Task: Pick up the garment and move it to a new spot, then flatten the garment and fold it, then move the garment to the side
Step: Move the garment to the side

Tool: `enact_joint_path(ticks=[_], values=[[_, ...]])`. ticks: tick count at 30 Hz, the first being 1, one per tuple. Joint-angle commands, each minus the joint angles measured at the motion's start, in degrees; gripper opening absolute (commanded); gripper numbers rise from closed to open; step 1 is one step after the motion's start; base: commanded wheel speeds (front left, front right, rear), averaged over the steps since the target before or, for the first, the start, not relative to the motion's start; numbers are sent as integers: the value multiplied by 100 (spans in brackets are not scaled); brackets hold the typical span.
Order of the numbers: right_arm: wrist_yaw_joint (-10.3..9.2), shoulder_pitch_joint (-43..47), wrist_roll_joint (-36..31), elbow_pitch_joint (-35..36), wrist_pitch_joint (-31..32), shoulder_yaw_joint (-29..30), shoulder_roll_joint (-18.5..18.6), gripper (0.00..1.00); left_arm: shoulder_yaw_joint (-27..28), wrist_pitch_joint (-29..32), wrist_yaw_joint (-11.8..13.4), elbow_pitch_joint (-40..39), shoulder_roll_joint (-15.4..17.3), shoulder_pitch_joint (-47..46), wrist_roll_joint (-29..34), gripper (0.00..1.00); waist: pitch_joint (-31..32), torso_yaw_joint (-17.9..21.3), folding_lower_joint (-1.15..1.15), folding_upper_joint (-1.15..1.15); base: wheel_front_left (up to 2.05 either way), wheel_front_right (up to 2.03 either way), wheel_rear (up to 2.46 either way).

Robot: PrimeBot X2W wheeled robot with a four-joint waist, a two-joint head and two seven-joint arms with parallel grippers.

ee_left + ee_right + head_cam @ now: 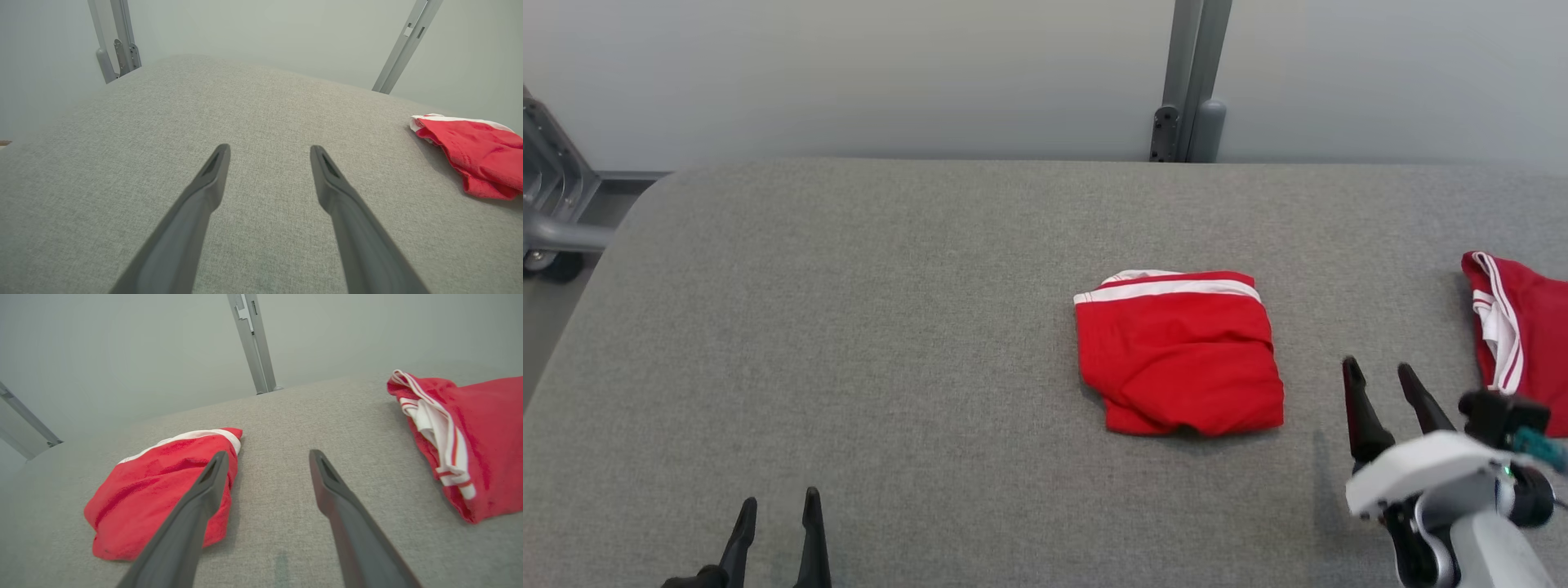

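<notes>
While both arms are reaching over the grey padded table (849, 327), the left gripper (780, 498) is holding its two fingers spread apart with nothing between them, and the right gripper (1379, 366) is likewise standing released, its jaws parted above bare tabletop. The folded red garment (1178, 355) (its white waistband (1168, 290) is showing along the far edge) is lying flat on the table, just to the left of the right gripper's jaws and slightly ahead of them, not touching either finger. From the left gripper's jaws it is sitting well ahead and off to the right. A second red garment (1523, 327) with white stripes is resting to the right of the right gripper's jaws, near its right finger.
</notes>
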State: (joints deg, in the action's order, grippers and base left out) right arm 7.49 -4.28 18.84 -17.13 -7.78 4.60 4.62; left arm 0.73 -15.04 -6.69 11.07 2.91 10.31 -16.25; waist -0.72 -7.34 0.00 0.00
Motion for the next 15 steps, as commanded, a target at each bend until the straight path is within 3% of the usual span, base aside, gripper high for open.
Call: enact_joint_path(ticks=[1, 7, 10, 15], values=[[-1, -324, 297, -50, 413, -35, 76, 100, -24, -14, -27, -37, 6, -158, 66, 100, -285, -182, 0, 0, 0, 0, 0], [1, -1492, 776, -695, 2311, 44, 144, 100, -220, -14, -66, 30, 7, -442, -66, 100, -654, -566, 0, 0, 0, 0, 0], [1, -1816, 649, -1160, 2719, 194, 97, 100, -339, -14, -77, 99, 7, -569, -131, 100, -739, -776, 0, 0, 0, 0, 0], [1, -2113, 482, -1863, 2881, 447, -34, 100, -418, -14, -74, 159, 6, -653, -207, 100, -757, -988, 0, 0, 0, 0, 0]])
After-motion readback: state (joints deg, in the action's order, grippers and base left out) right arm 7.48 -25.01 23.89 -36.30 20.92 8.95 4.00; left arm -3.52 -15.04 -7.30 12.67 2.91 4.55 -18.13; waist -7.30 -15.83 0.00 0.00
